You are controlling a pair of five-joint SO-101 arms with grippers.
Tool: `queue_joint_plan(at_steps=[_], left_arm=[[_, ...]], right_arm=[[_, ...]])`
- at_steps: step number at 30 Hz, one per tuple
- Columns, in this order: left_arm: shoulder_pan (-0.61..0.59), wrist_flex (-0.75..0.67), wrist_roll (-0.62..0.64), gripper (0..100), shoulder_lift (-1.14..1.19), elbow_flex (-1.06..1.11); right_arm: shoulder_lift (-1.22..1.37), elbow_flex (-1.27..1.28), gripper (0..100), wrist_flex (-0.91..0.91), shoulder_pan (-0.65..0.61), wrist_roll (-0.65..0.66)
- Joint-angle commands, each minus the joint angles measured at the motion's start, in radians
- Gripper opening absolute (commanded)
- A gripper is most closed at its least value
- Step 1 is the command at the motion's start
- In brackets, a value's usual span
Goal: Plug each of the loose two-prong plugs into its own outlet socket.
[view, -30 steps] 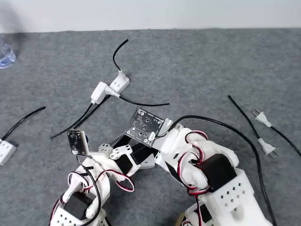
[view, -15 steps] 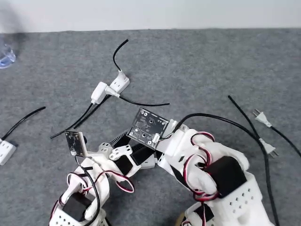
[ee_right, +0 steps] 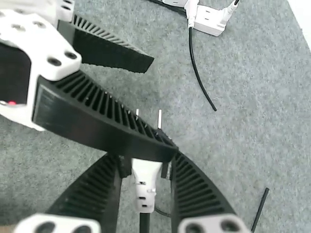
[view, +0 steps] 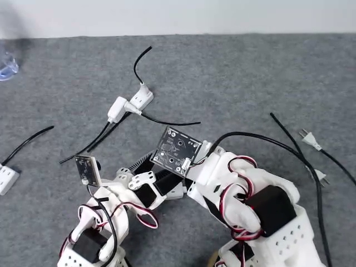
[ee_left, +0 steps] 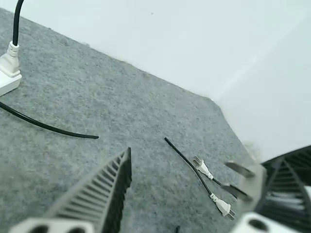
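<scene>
We see the right pincer (ee_right: 146,162) clamped on a white two-prong plug (ee_right: 145,182), prongs pointing away from the wrist. The left pincer (ee_right: 163,104) crosses just in front, fingers (ee_right: 97,116) spread. Farther off, a white outlet socket (ee_right: 210,20) and black cable (ee_right: 197,73) lie on the grey worktop (ee_right: 252,97).

Robotics lab bench: grey felt mat (view: 250,72), plain white wall (view: 178,16), 2 printed arms (view: 261,217) (view: 97,228), exposed wiring (view: 231,192).

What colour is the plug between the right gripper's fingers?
The plug is white; the right wrist view shows it best.
</scene>
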Motion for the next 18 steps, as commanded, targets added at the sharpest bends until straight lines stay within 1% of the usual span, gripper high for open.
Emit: queue_joint_plan(at_steps=[1,12,18], left_arm=[[-0.006,0.02,-0.009,40,-0.006,0.008],[-0.006,0.02,-0.009,40,-0.006,0.008],[-0.006,0.02,-0.009,40,-0.006,0.008]], right_arm=[[-0.005,-0.135,0.9,0.018,-0.016,-0.014],[-0.091,-0.167,0.9,0.033,-0.018,-0.014],[-0.094,-0.167,0.9,0.035,-0.016,-0.014]])
